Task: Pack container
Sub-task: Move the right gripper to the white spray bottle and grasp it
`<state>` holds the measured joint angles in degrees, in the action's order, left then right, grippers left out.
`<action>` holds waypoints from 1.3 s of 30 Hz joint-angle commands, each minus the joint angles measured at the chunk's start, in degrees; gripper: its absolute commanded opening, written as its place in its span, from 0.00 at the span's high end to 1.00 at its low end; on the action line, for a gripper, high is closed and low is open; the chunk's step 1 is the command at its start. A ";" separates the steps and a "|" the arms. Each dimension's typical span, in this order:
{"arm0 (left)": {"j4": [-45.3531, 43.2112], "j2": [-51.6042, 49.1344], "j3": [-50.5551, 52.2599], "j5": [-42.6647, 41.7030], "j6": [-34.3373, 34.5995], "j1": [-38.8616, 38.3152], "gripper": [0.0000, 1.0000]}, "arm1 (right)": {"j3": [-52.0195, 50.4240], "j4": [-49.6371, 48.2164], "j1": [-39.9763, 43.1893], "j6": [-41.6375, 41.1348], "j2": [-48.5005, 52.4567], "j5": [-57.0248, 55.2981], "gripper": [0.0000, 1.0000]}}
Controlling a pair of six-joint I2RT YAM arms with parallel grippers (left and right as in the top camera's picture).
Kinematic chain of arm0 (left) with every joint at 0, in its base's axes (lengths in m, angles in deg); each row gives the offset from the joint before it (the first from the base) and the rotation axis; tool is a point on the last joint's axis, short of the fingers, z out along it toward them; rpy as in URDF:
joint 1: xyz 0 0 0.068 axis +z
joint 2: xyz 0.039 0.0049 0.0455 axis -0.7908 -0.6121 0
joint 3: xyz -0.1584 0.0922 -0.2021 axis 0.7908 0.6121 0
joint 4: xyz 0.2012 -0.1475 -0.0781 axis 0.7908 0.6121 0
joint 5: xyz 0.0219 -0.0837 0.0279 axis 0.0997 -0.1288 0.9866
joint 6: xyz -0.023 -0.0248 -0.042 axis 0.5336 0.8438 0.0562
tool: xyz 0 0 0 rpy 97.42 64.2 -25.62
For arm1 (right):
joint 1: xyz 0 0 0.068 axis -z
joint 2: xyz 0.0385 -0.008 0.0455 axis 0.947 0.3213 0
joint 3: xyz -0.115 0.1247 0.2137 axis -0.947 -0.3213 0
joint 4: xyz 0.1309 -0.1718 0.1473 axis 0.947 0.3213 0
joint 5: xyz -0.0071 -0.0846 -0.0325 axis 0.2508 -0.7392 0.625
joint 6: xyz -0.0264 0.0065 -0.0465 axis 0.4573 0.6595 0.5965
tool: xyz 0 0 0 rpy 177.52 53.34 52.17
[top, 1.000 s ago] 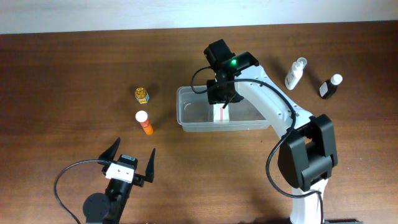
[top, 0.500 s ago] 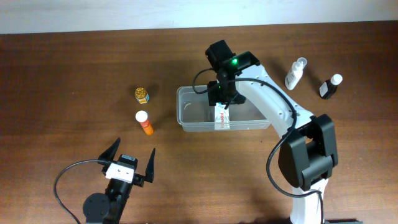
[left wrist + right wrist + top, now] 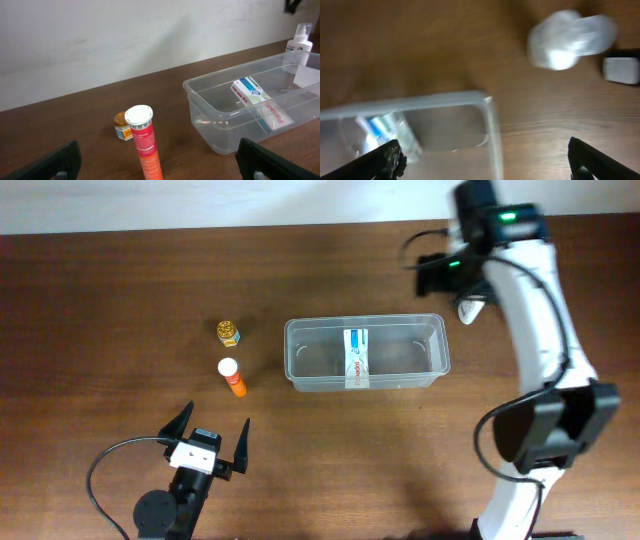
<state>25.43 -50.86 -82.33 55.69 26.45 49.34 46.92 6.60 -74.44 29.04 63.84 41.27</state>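
Wide-open left pincer at the near edge of the table, fingers spread, nothing between them. Just ahead of it, short of contact, an orange tube with a white cap, upright on the wood. Just behind the tube and apart from it, a small jar with a gold lid, also upright.

Further on and to the right, the container: clear, round-cornered, standing open near the middle of the table, long side running left to right in the overhead view. Inside, roughly midway along, a white box with blue and red print, stretched from wall to wall across the short side. Flat or leaning, hard to tell through the plastic.

Beyond the container's right end, a white spray bottle, upright, apart from the rim, partly hidden from above.

Up over that far right corner, the right pincer, off the table and empty as well. Fingers at the two lower corners of its own camera view, far apart, nothing gripped. Beneath it in that blurred view, the container's right end with the box showing through, and the bottle a pale smear beyond. At the edge, a small white-topped dark thing, too blurred to name.
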 commanded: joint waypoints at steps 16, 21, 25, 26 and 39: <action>0.48 0.13 0.07 0.39 -0.72 0.31 0.01 | 0.61 -6.27 9.75 5.49 4.98 -0.39 0.01; 0.48 0.13 0.07 0.39 -0.72 0.31 0.01 | 0.61 -10.03 10.05 5.49 7.39 -5.27 0.02; 0.48 0.13 0.07 0.39 -0.72 0.31 0.01 | 0.61 -13.64 10.05 5.79 9.84 -5.27 0.01; 0.48 0.13 0.07 0.39 -0.72 0.31 0.01 | 0.61 -14.19 10.05 5.92 10.23 -5.27 0.01; 0.48 0.13 0.07 0.39 -0.72 0.31 0.00 | 0.61 -16.11 10.08 8.50 15.45 -4.63 0.10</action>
<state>25.41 -50.86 -82.33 55.69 26.45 49.34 47.01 -9.12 -64.84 36.91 78.37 37.34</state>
